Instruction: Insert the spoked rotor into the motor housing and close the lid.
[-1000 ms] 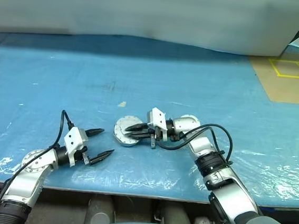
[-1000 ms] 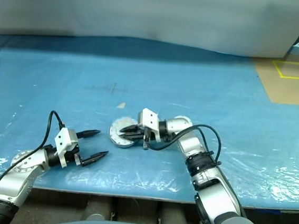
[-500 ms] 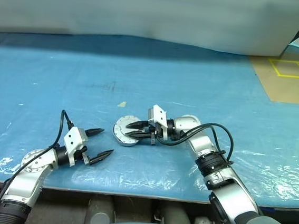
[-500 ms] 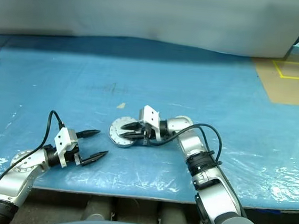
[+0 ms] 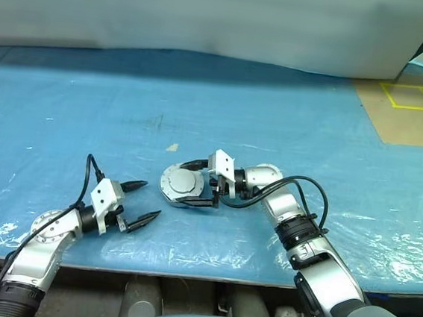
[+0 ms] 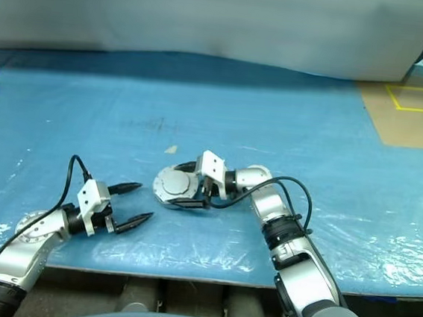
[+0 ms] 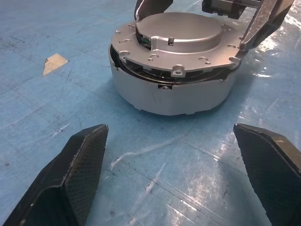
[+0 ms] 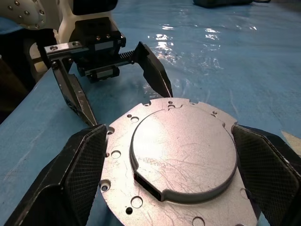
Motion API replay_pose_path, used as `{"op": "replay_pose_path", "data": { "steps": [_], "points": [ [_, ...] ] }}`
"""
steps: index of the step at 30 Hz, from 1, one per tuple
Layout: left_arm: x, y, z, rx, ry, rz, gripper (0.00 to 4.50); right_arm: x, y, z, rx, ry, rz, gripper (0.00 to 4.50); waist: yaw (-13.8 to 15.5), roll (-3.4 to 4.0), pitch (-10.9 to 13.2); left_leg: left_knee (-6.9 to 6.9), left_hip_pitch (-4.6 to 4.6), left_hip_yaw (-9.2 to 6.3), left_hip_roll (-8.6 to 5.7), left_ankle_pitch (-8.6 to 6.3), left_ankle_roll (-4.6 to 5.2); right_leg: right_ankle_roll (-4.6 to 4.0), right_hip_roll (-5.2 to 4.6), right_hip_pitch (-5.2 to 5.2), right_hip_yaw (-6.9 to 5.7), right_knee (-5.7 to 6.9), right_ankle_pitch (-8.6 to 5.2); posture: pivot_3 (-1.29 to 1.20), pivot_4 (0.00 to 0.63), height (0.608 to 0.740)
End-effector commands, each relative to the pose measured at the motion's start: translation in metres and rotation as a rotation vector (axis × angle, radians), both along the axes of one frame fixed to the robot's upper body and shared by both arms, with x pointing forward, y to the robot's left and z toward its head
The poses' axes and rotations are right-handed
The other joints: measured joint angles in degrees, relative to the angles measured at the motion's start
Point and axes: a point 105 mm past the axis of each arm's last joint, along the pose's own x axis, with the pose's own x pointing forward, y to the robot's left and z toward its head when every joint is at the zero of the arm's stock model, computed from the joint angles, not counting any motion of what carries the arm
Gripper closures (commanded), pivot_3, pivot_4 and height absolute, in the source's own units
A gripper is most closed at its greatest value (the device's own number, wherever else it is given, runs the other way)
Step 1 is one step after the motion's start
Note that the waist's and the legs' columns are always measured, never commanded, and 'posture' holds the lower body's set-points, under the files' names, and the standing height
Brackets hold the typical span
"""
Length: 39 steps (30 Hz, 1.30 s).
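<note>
- Lid (image 7: pixel 175 44) sits on top of the motor housing (image 7: pixel 174 94), which stands on the blue table cover (image 5: pixel 291 114) near the front edge, roughly midway between the two arms.
- Seating looks unfinished: in the left wrist view the lid rides a little askew, with a dark gap under its rim on the side facing that camera.
- Spoked rotor itself cannot be made out; judging by the lid being on, it is probably already inside the housing.
- Right gripper (image 5: pixel 199 183) has its jaws spread wide, one black finger on each side of the housing, gripping nothing. The right wrist view shows both fingers right at the lid's rim.
- Left gripper (image 5: pixel 140 203) is also wide open and empty, resting low near the table's front edge, pointed at the housing from well to the side.
- Step in hand, as I judge it: closing the lid fully, now that the right jaws are off its top.
- To do it well, press straight down on the raised centre of the lid, not on one edge, so that the high side drops without tipping the other side up.
- Steady the housing wall while pressing; the plastic-covered surface looks slick and the can could slide.
- Check that the lid's edge tabs and screw holes line up with the housing before pushing. If they do not, turn the lid first.
</note>
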Motion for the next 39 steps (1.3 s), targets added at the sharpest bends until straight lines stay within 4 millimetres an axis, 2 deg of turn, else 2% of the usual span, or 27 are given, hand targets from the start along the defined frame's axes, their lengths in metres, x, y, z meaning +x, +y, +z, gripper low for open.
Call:
{"op": "replay_pose_path", "data": {
  "steps": [1, 2, 4, 8, 15, 22, 29, 39],
  "points": [
    [0.002, 0.002, 0.008, -0.003, -0.034, 0.010, 0.00, 0.000, 0.004, 0.006, 0.009, -0.024, 0.020, 0.05, 0.0, 0.00, 0.0, 0.00, 0.00, 0.00, 0.00, 0.00, 0.00, 0.00, 0.00, 0.00, 0.00, 0.00, 0.00, 0.00, 0.150, 0.740],
    [0.002, 0.002, 0.008, -0.003, -0.035, 0.011, 0.00, 0.000, 0.004, 0.005, 0.008, -0.015, 0.019, 0.05, 0.0, 0.00, 0.0, 0.00, 0.00, 0.00, 0.00, 0.00, 0.00, 0.00, 0.00, 0.00, 0.00, 0.00, 0.00, 0.00, 0.150, 0.740],
    [0.002, 0.003, 0.008, -0.002, -0.037, 0.013, 0.00, 0.001, 0.004, 0.004, 0.003, 0.001, 0.014, 0.43, 0.0, 0.00, 0.0, 0.00, 0.01, 0.00, 0.00, 0.00, 0.00, 0.00, 0.00, 0.00, 0.00, 0.00, 0.00, 0.00, 0.150, 0.740],
    [0.002, 0.003, 0.008, -0.001, -0.037, 0.014, 0.00, 0.002, 0.005, 0.001, -0.011, 0.009, 0.010, 1.57, 0.0, 0.00, 0.0, 0.00, 0.00, 0.00, 0.00, 0.00, 0.00, 0.00, 0.00, 0.00, 0.00, 0.00, 0.00, 0.00, 0.150, 0.740],
    [0.002, 0.003, 0.008, 0.000, -0.036, 0.011, 0.00, 0.002, 0.003, 0.000, -0.026, -0.004, 0.000, 1.58, 0.0, 0.00, 0.0, 0.00, 0.01, 0.01, 0.00, 0.00, 0.00, 0.00, 0.00, 0.01, 0.00, 0.00, 0.00, 0.00, 0.150, 0.740],
    [0.002, 0.003, 0.008, 0.000, -0.034, 0.010, 0.00, 0.006, 0.009, 0.011, -0.033, -0.029, -0.030, 1.58, 0.0, 0.00, 0.0, 0.00, 0.02, 0.00, 0.00, 0.00, 0.00, 0.00, 0.01, 0.01, 0.00, 0.02, 0.00, 0.00, 0.150, 0.740],
    [0.001, 0.003, 0.007, -0.002, -0.031, 0.015, 0.00, 0.006, 0.010, 0.013, -0.043, -0.033, -0.033, 1.58, 0.0, 0.00, 0.0, 0.00, 0.02, 0.01, 0.00, 0.00, 0.00, 0.00, 0.01, 0.00, 0.01, 0.02, 0.00, 0.00, 0.150, 0.740],
    [0.001, 0.003, 0.007, -0.001, -0.030, 0.015, 0.00, 0.008, 0.014, 0.021, 0.006, 0.031, -0.060, 1.58, 0.0, 0.00, 0.0, 0.00, 0.02, 0.01, 0.01, 0.00, -0.01, 0.00, 0.02, 0.00, 0.01, 0.02, 0.00, 0.00, 0.150, 0.740]
  ]
}}
